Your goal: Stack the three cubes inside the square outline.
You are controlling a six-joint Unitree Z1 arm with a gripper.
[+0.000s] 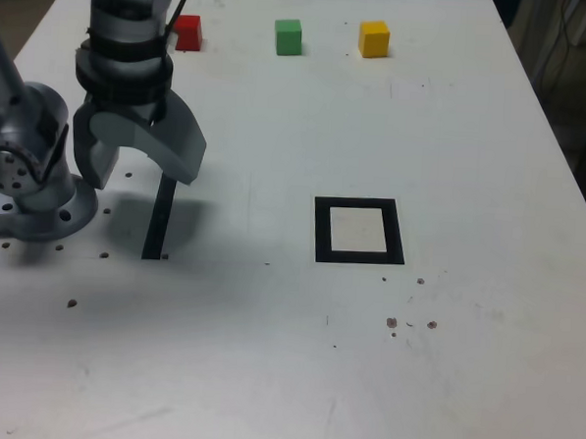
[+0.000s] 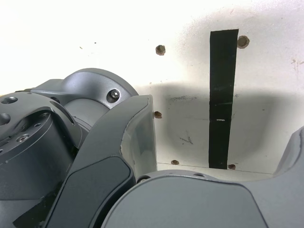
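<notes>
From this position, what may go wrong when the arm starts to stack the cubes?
1. The red cube sits partly behind the arm in the exterior view, so a grasp there may be misjudged.
2. The cubes lie far from the square outline; a weak grip might drop one during the carry.
3. The outline is clearly wider than a cube, so the base could land off-centre.

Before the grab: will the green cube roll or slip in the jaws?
The green cube probably won't roll: flat faces, square edges, sitting flat on the table. Its matte surface suggests decent grip. It looks solid and small, so likely rigid and light. The gripper stands open, far from it.
</notes>
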